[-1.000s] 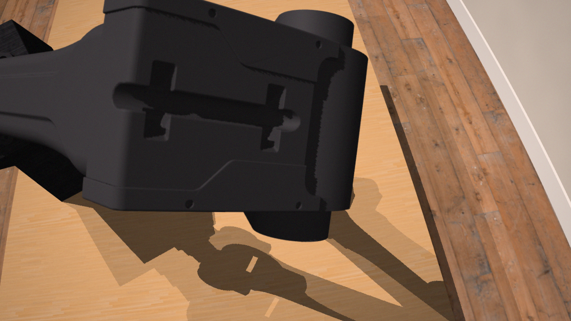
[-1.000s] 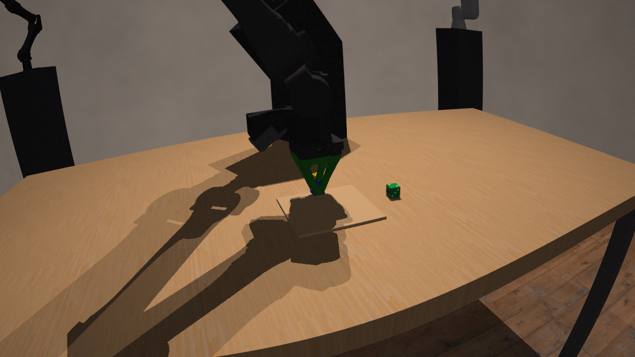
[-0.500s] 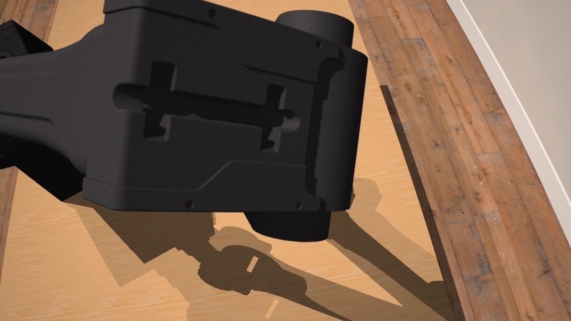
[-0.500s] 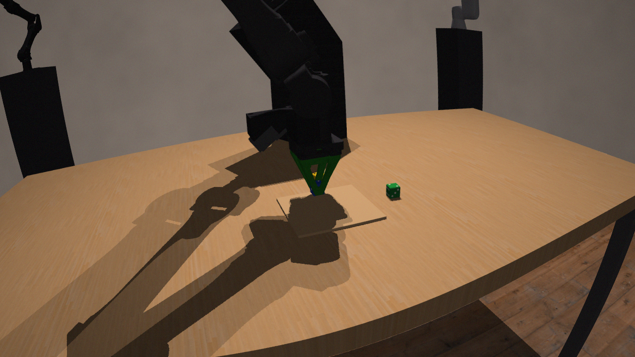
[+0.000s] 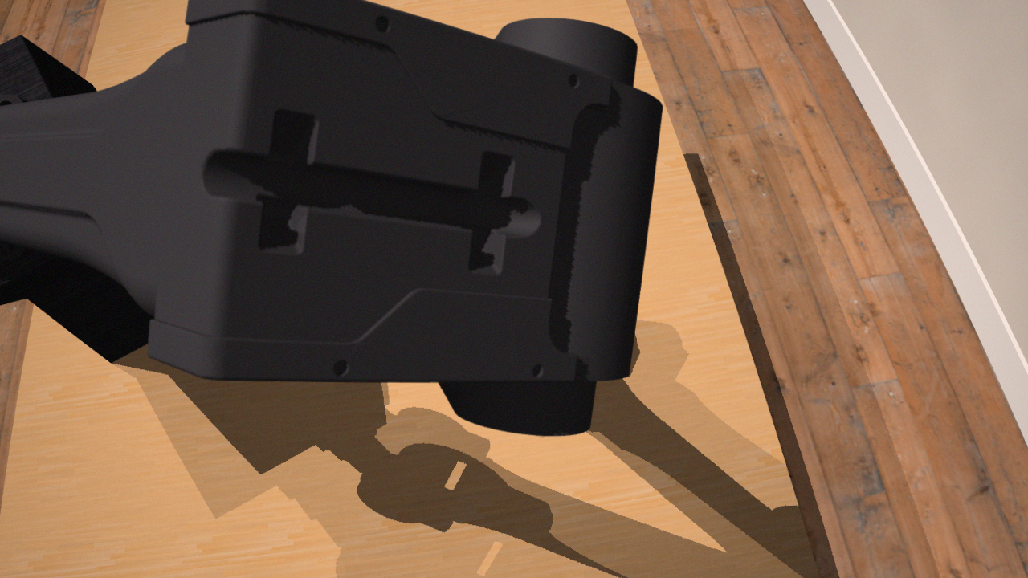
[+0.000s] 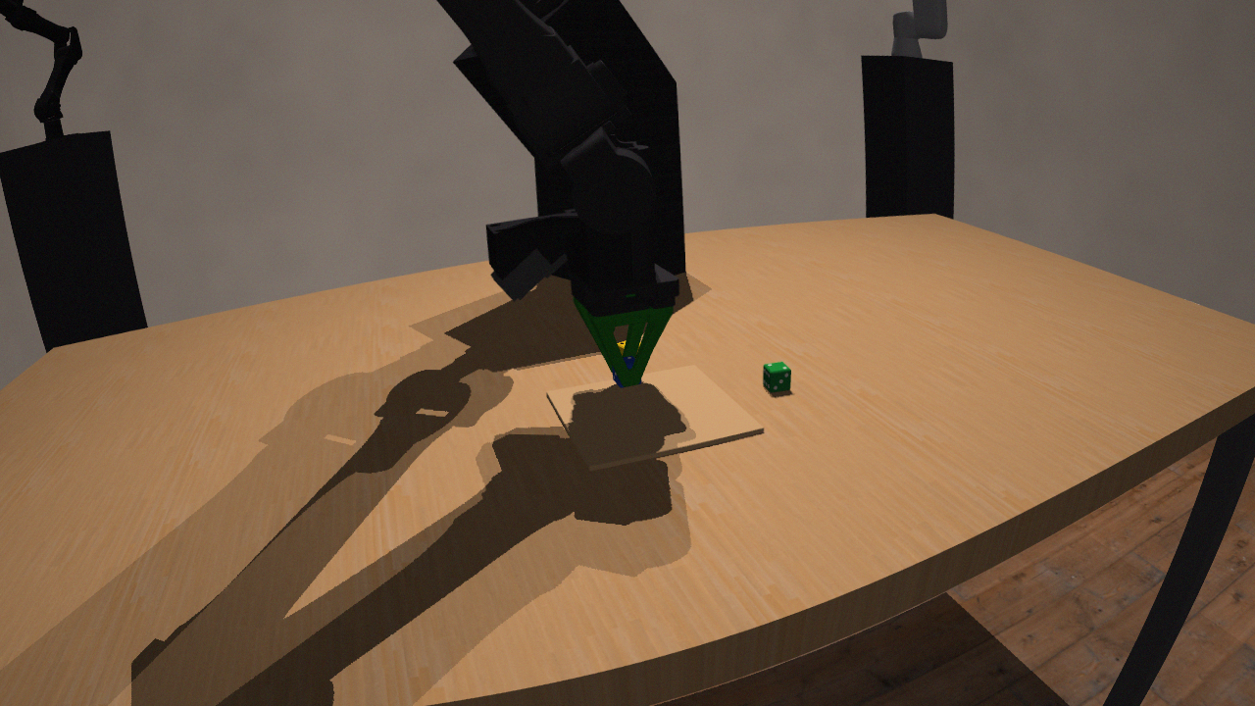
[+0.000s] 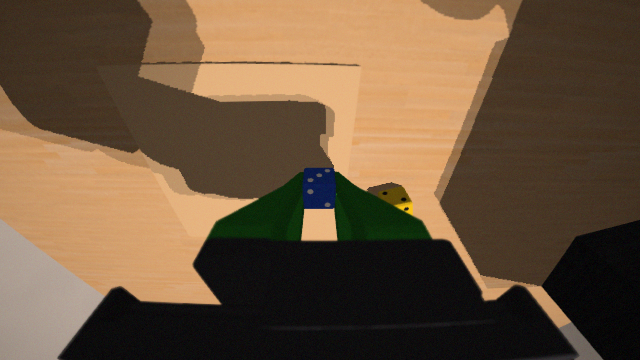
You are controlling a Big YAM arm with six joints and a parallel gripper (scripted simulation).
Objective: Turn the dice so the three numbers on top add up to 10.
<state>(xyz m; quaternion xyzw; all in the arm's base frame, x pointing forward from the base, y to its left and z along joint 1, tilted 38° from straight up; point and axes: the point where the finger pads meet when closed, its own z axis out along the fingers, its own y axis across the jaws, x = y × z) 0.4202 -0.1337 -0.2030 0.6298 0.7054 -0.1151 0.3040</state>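
Currently, gripper [image 6: 627,382] [image 7: 319,179] clamped on blue die [image 6: 617,378] [image 7: 319,188], at the mat [image 6: 715,408] [image 7: 280,80]. Yellow die [image 6: 622,344] [image 7: 395,196] off the mat, near the fingers. Green die [image 6: 777,378] on the table [image 6: 921,351] [image 7: 410,110], beside the mat, apart from it.

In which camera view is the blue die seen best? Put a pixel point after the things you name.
The wrist view: the blue die [image 6: 628,361] [image 7: 319,188] shows its pips, between the green fingers [image 6: 648,346]. The exterior view gives only small blue patches behind the fingers. In the top view, it is not visible.
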